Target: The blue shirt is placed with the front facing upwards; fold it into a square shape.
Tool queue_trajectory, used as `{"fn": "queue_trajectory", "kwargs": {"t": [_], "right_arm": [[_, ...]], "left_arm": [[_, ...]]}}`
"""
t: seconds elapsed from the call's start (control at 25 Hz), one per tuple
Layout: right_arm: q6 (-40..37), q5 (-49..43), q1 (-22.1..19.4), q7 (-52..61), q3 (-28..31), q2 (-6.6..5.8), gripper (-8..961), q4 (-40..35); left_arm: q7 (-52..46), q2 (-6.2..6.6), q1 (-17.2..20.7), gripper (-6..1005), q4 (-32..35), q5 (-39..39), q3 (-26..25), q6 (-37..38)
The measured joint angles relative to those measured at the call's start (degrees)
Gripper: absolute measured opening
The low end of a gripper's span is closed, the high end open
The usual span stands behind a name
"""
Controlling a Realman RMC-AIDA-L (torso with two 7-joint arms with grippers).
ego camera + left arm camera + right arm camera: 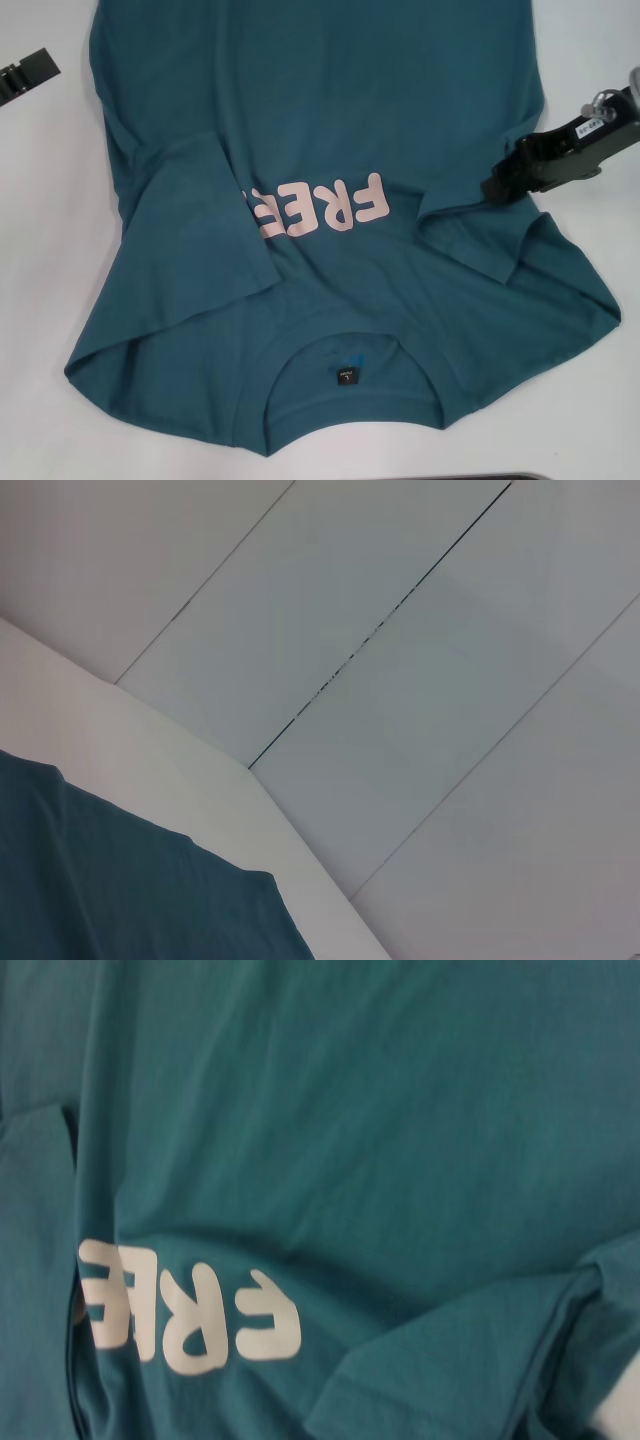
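The blue shirt [330,120] lies front up on the white table [40,250], its collar [352,352] and dark label [345,377] nearest me. Pale letters [320,208] read upside down, partly covered by the left sleeve [190,230], which is folded inward. My right gripper [492,184] hangs low at the shirt's right side, its tip at the fabric just above the creased right sleeve [500,250]. The right wrist view shows the shirt's chest [350,1140], letters [200,1320] and a sleeve fold [450,1370]. My left gripper [25,75] sits off the shirt at the far left.
In the left wrist view a corner of the shirt [120,890] rests on the table [150,750] near its edge, with pale wall panels [420,680] beyond. A dark strip [500,477] shows at the table's near edge.
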Motion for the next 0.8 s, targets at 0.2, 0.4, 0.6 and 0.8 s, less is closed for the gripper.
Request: {"fn": "queue_trajectory", "kwargs": {"t": [0.2,0.4,0.6,0.8], "right_arm": [[4.7,1.7,0.2,-0.2,0.4,1.67,331,0.7],[9.3,13.7,-1.2,-3.5,1.9,2.24,332,0.5],[5.8,17.2,-1.5,-5.3,1.3,-0.64,332,0.2],[-0.1,12.0,-0.9,-4.3,0.3,-3.9,331,-0.7]], "left_arm": [[0.1,-0.08,0.0,763,0.0,-0.1,0.0,-0.3],[0.0,-0.02,0.0,763,0.0,-0.2,0.0,-0.6],[-0.1,0.1,-0.1,763,0.0,-0.3,0.0,-0.7],[-0.1,0.14,-0.3,763,0.0,-0.5,0.0,-0.9]]}}
